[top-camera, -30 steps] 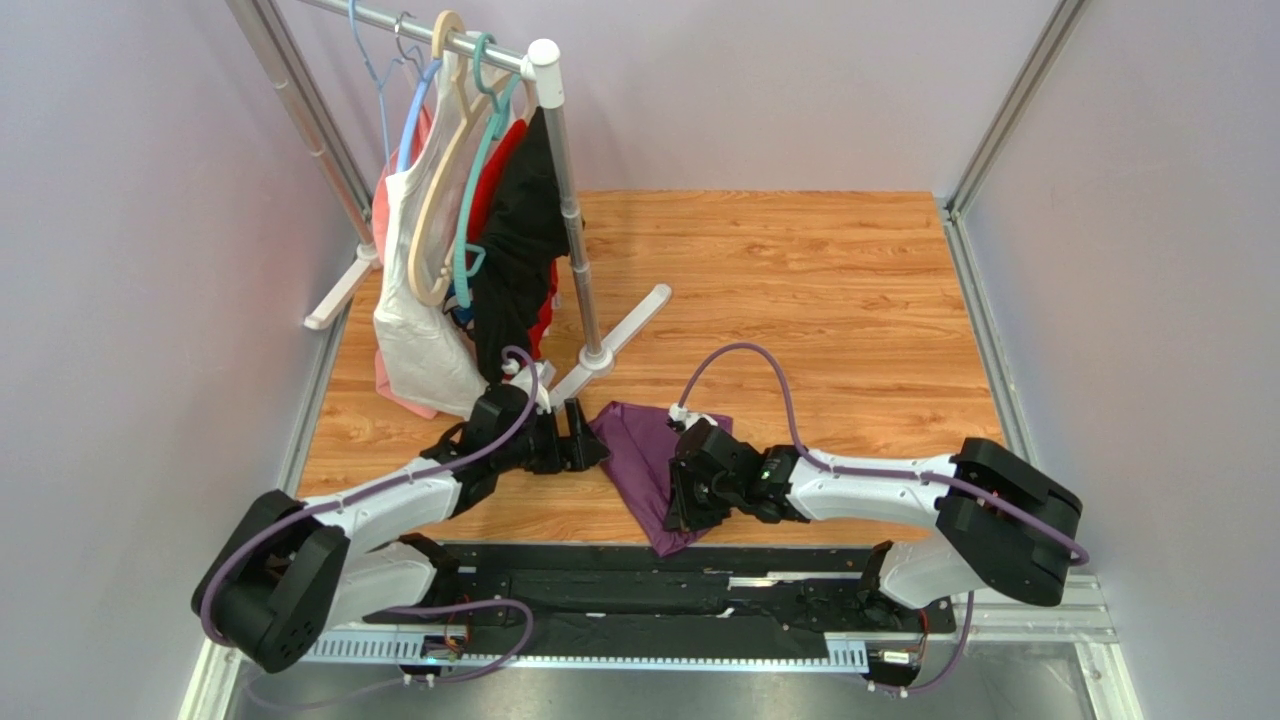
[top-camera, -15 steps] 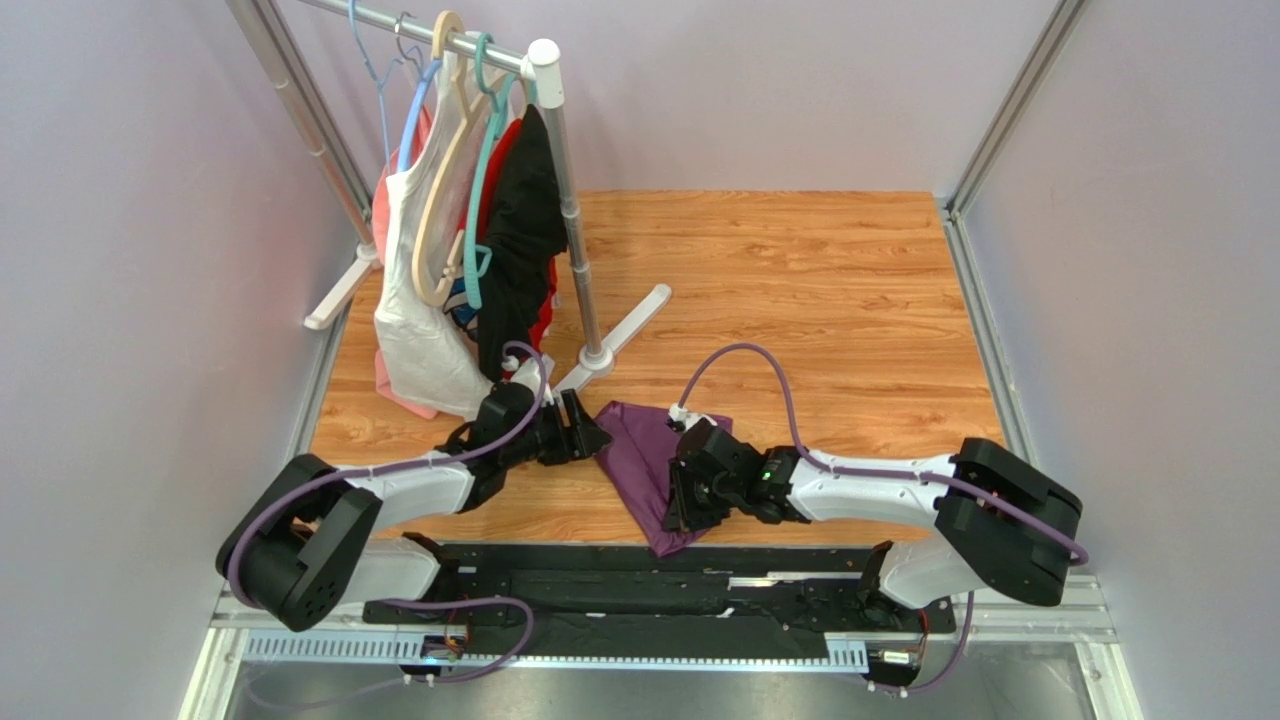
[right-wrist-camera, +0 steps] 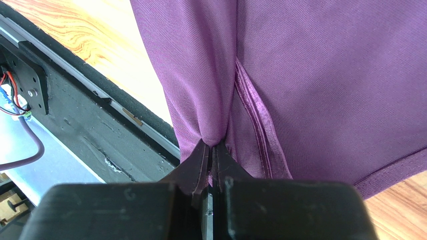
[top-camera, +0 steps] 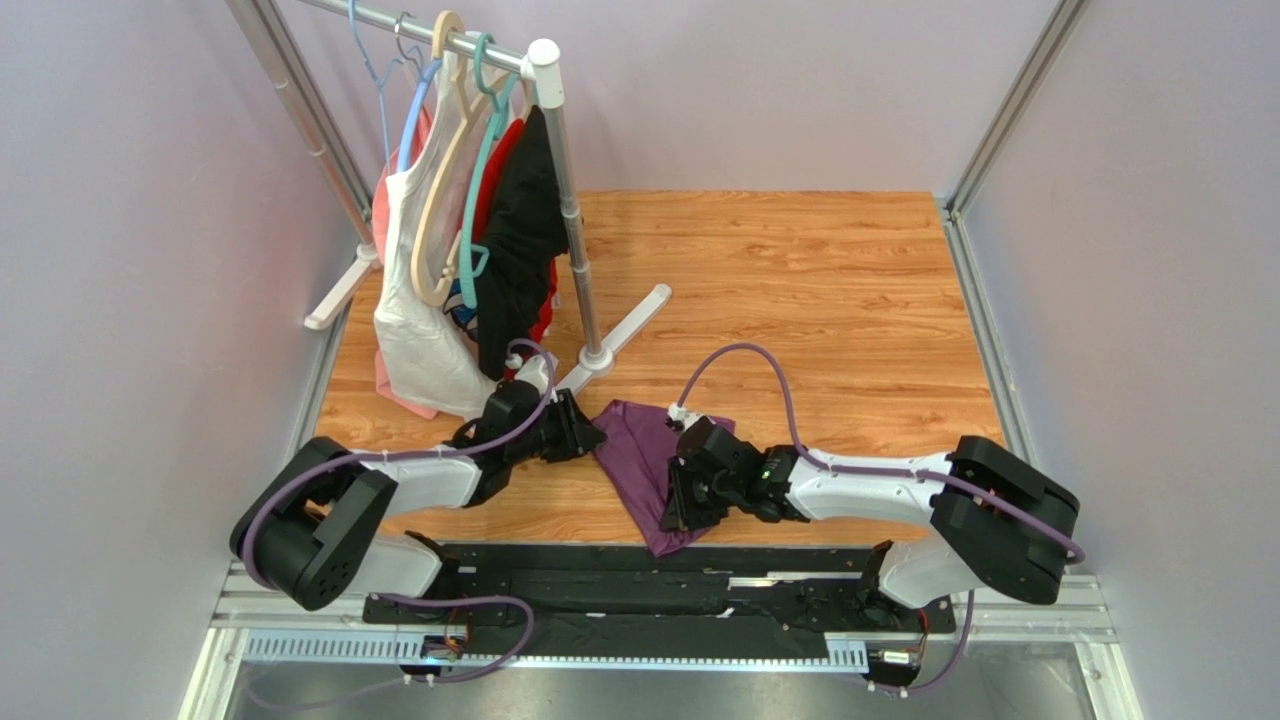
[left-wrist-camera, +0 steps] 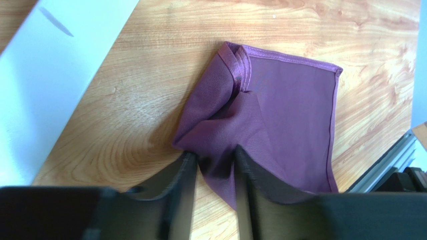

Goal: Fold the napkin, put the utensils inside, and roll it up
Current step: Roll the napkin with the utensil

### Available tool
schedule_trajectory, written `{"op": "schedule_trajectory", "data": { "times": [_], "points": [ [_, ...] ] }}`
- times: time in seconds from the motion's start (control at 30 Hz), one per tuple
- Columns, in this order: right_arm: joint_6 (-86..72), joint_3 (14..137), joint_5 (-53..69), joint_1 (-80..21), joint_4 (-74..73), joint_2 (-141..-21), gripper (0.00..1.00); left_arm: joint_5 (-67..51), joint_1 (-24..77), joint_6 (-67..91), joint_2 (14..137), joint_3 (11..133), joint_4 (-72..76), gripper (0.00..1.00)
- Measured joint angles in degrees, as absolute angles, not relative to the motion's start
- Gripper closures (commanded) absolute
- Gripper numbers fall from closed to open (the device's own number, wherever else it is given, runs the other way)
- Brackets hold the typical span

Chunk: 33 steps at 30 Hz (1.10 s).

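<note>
1. Top external view. The napkin (top-camera: 639, 438) lies bunched and partly folded on the wooden table (top-camera: 842, 300), near the front edge, between the two arms. It sits just in front of the white foot (top-camera: 631, 323) of the clothes rack (top-camera: 553, 180).
2. Same view. The left gripper (top-camera: 589, 435) reaches in from the left and meets the napkin's left edge. The right gripper (top-camera: 672, 515) comes from the right and covers the cloth's near right part. A narrow tail of cloth runs down towards the black rail (top-camera: 631, 578).
3. Left wrist view. The left gripper (left-wrist-camera: 214, 159) has its fingers (left-wrist-camera: 186, 175) parted, with a dark fold of the napkin (left-wrist-camera: 285, 110) lying in the gap. The jaws are not closed on it. The cloth spreads away from the fingertips, its hemmed top corner folded over on itself. The white rack foot (left-wrist-camera: 45, 75) crosses the upper left corner of the frame.
4. Right wrist view. The right gripper (right-wrist-camera: 211, 146) has its fingers pressed together, pinching a gathered ridge of the napkin (right-wrist-camera: 321, 70). The fabric fans upward from the pinch, with a hem seam running just beside it. The wooden table (right-wrist-camera: 95, 30) and the black rail (right-wrist-camera: 80, 115) show at left.
</note>
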<state>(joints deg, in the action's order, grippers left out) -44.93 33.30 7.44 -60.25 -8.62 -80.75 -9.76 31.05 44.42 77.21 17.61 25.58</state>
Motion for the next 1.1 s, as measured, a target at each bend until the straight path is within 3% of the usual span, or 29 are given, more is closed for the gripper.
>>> {"op": "schedule_trajectory", "data": {
  "times": [0.17,0.37,0.6,0.8,0.93,0.97,1.1],
  "points": [
    [-44.2,33.4,7.8,-59.3,-8.5,-80.9,1.0,-10.0,31.2,43.9,79.1,18.8,26.3,0.9],
    [-42.0,35.1,6.0,-59.0,-11.4,-80.9,0.94,-11.0,31.3,43.6,82.2,20.7,27.9,1.0],
    [-39.4,38.8,1.4,-59.7,-18.3,-81.8,0.65,-11.2,31.4,43.6,83.1,21.5,27.9,1.0],
    [-37.9,42.9,-3.8,-62.3,-26.0,-82.2,0.47,-11.0,31.4,43.3,83.1,22.8,25.1,1.0],
    [-37.3,46.6,-6.9,-64.3,-31.6,-82.0,0.41,-10.2,31.4,42.9,83.1,23.6,23.5,1.0],
    [-37.2,47.6,-7.8,-64.7,-32.8,-81.8,0.3,-10.1,31.4,42.8,83.1,23.8,23.1,1.0],
    [-36.3,51.0,-11.5,-66.7,-36.4,-80.2,0.26,-10.0,31.4,42.3,83.1,24.4,22.0,1.0]
  ]
}}
